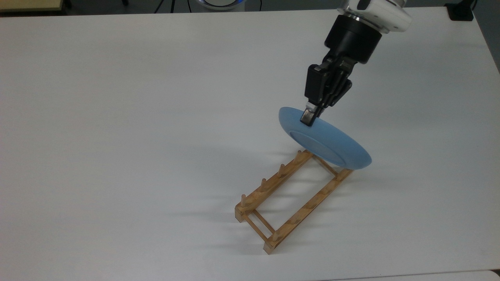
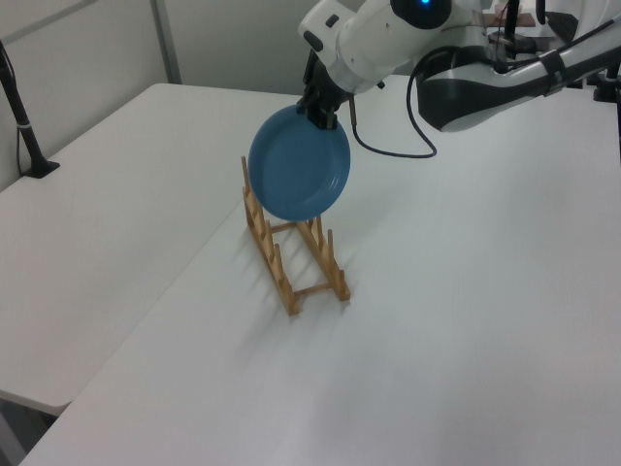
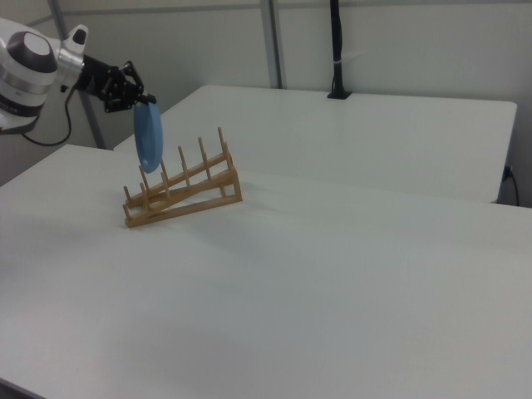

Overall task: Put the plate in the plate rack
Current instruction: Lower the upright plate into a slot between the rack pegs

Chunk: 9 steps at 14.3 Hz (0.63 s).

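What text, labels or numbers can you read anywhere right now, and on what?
None. The plate and rack carry no print or label, nor does the table. The arm shows a blue light but no readable marking, and the tool is plain black.

We record a white-shelled arm point(image 2: 388, 34) with rounded, glossy link housings and dark grey to black bands at the joints. A blue indicator light sits on one link in the left view. The wrist ends in a black cylindrical flange point(image 1: 353, 37) beneath a white collar. The gripper point(image 1: 309, 117) is black and blocky, its body built of angular plates, with slim dark jaws carrying a pale metal section near the tips. A black cable point(image 2: 388, 146) loops from the wrist.
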Tool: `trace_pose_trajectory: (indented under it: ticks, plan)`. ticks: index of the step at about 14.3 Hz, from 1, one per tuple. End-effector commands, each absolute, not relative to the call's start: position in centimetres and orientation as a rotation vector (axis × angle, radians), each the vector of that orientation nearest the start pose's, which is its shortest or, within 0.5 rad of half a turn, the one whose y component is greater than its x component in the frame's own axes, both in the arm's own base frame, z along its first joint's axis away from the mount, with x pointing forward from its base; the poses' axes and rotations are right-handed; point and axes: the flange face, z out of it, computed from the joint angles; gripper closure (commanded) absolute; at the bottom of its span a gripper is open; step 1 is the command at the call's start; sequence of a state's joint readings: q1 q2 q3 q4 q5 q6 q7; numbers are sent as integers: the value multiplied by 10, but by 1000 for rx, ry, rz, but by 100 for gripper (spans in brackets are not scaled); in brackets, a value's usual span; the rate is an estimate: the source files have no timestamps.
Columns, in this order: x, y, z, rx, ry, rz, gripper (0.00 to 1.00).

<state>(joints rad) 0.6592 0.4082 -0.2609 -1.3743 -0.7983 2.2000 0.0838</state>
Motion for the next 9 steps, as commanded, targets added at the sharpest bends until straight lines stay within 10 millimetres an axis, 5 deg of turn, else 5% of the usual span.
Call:
trace_pose_trajectory:
  ticks: [1, 7, 9]
  plan:
    - [652, 314, 530, 2163, 748, 735, 100]
    - [642, 326, 520, 2113, 592, 722, 100]
    - [628, 344, 513, 2065, 610, 680, 100]
